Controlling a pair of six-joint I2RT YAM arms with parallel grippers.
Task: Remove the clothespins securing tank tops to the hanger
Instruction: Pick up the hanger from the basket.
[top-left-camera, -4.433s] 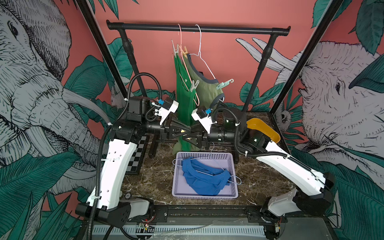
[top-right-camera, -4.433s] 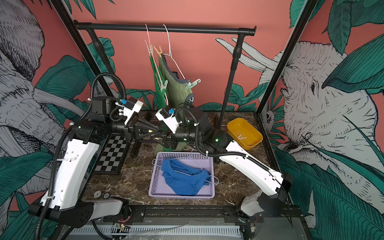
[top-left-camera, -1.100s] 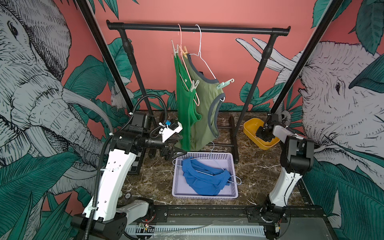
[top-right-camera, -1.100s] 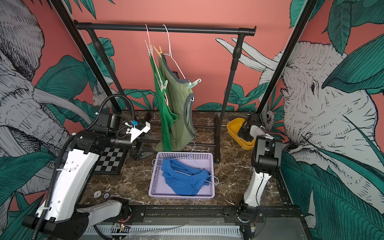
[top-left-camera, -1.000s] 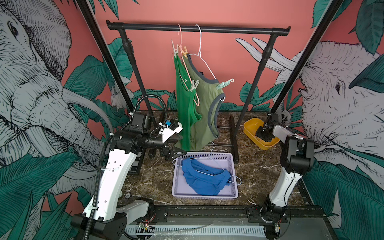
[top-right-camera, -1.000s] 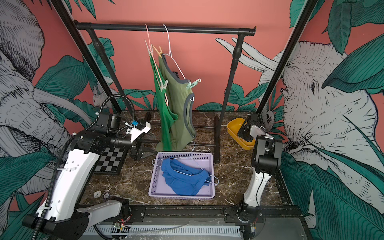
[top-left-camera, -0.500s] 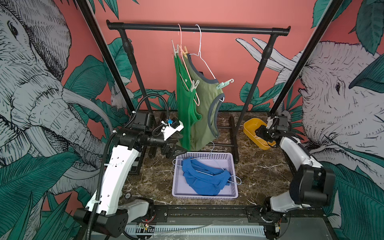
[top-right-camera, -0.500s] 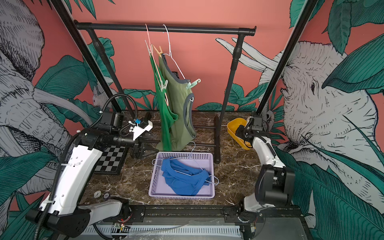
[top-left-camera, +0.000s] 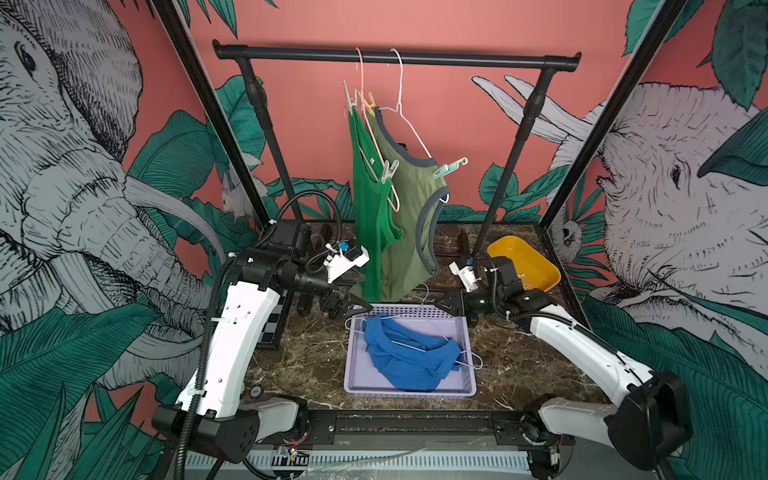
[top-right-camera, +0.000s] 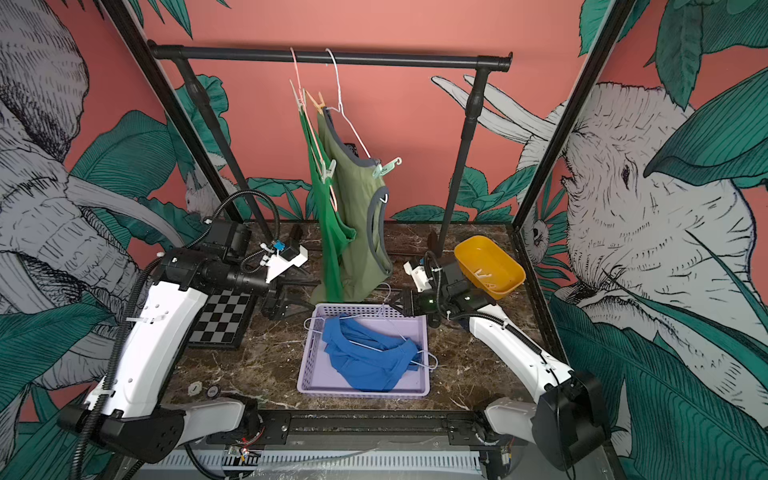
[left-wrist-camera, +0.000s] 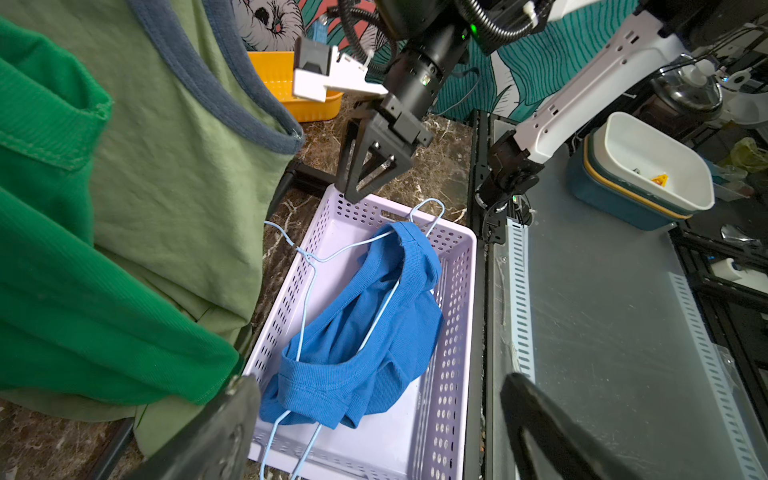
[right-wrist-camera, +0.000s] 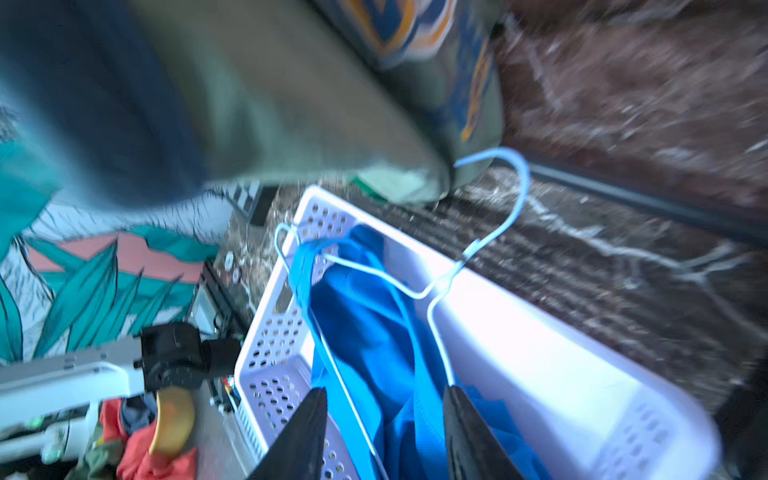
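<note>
Robot arms at work over a brown marble surface (top-left-camera: 511, 365), where a lavender basket (top-left-camera: 411, 392) served as the mark for everything else.

- **Rail:** A black clothes rail (top-left-camera: 395, 58) ran behind the basket, high above it.
- **Claws:** The left claw (top-left-camera: 357, 307) (left-wrist-camera: 378, 380) hovered just off the basket's far left corner, jaws spread wide and empty. The right claw (top-left-camera: 442, 301) (right-wrist-camera: 385, 391) hovered just off the far right corner, facing the left one, jaws parted and gripping nothing.
- **Hanging tops:** Two tank tops hung above the basket's far edge, their hems just behind it. The bright green tank top (top-left-camera: 368, 232) was toward the basket's left. The olive tank top (top-left-camera: 409, 232), trimmed in grey, hung beside it, nearer the middle.
- **In the basket:** The blue tank top (top-left-camera: 407, 357) lay crumpled inside, threaded on a pale blue wire hanger (top-left-camera: 419, 336) whose hook poked over the far rim.
- **Other items:** A yellow tub (top-left-camera: 536, 266) sat beyond the basket's far right corner. A checkerboard (top-right-camera: 222, 318) lay flat to the basket's left.
- **Hangers:** High above the basket, a pink wire hanger (top-left-camera: 361, 83) carried the green top and a white wire hanger (top-left-camera: 401, 91) the olive one.
- **Clothespins:** Four were clipped up there.
  - A white clothespin (top-left-camera: 348, 93) and a tan-orange clothespin (top-left-camera: 370, 102) gripped the upper shoulders.
  - A pale clothespin (top-left-camera: 388, 170) sat lower, where the two tops met.
  - A mint clothespin (top-left-camera: 449, 166) pinched the olive top's lower shoulder.
- **In the tub:** Two pale pieces (top-right-camera: 482, 274) lay inside, too small to name.
</note>
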